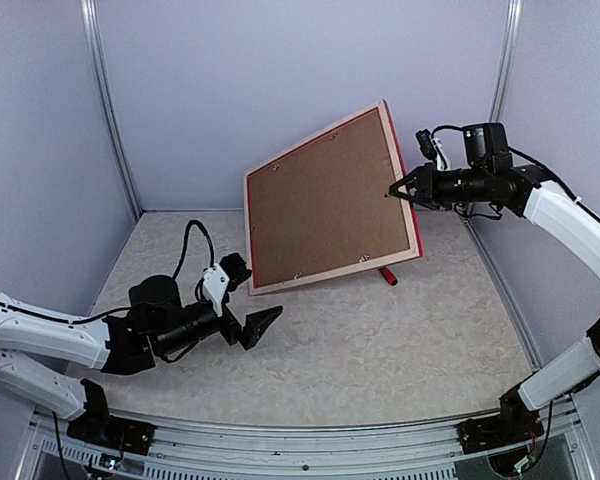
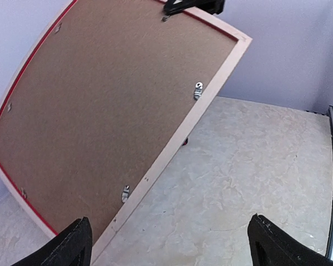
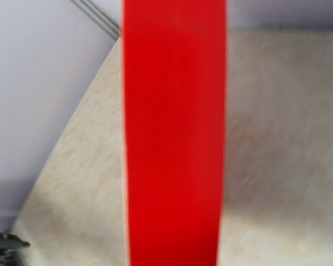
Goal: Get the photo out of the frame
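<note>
Red-rimmed pale-wood rectangular picture frame [image 1: 335, 273] is held tilted above the mottled counter [image 1: 380, 340], brown fibreboard backing [image 1: 325, 200] showing; photo hidden behind it. Right gripper [image 1: 398, 190] pinches the frame's right rail; left gripper [image 1: 255, 297] spread, just off the lower corner. Likely stiff, light, tippy. Turn small metal tabs [image 2: 197, 90] first, then lift backing by an edge.

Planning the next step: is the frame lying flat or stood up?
Stood up, tilted: the frame is held with its lower edge clear of the table, brown back showing, right gripper clamped on its side rim.
</note>
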You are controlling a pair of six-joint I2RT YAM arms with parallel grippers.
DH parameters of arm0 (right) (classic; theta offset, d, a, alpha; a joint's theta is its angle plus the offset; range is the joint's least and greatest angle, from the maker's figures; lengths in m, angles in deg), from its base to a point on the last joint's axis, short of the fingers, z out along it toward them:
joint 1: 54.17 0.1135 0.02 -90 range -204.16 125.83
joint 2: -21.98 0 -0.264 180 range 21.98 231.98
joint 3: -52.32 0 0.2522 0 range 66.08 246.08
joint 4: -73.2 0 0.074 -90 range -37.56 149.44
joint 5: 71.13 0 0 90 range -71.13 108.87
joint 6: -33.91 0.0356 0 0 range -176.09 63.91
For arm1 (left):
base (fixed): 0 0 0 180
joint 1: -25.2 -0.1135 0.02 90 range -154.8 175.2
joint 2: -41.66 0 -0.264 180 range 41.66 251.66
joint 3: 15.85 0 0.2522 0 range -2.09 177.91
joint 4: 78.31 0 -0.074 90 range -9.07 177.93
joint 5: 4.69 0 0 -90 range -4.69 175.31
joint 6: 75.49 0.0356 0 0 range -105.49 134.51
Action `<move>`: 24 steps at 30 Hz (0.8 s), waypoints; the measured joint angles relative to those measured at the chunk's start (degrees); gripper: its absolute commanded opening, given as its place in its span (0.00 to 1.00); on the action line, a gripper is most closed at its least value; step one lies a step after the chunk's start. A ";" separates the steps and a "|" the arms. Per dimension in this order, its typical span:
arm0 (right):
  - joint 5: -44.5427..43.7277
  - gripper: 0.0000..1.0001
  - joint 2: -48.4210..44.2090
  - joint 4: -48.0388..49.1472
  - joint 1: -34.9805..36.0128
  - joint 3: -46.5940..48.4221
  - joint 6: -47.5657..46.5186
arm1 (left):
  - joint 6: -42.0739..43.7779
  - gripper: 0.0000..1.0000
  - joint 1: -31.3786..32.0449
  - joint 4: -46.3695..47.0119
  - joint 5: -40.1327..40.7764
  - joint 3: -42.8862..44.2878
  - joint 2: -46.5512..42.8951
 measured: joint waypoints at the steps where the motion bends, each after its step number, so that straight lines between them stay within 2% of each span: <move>1: -2.14 0.00 0.39 -0.48 1.18 1.38 -1.31 | -1.53 0.99 -1.18 0.02 0.42 -0.39 -0.42; 6: -12.04 0.00 2.40 -1.90 9.18 7.61 -8.15 | -9.94 0.99 -6.27 -0.63 4.42 -2.03 -2.71; 10: -21.73 0.00 3.72 -2.16 16.76 10.93 -14.10 | -16.17 0.99 -8.44 -4.74 11.10 -1.27 -4.13; 13: -30.42 0.00 5.31 -1.95 22.75 13.22 -19.96 | -21.27 0.99 -11.87 -8.79 12.87 -1.18 -5.73; 20: -51.89 0.00 9.55 2.12 34.21 14.03 -35.87 | -32.92 0.94 -22.05 -18.43 9.31 0.76 -10.40; 24: -62.03 0.00 10.69 5.07 39.28 9.99 -46.21 | -38.82 0.91 -28.20 -23.98 5.31 1.55 -13.20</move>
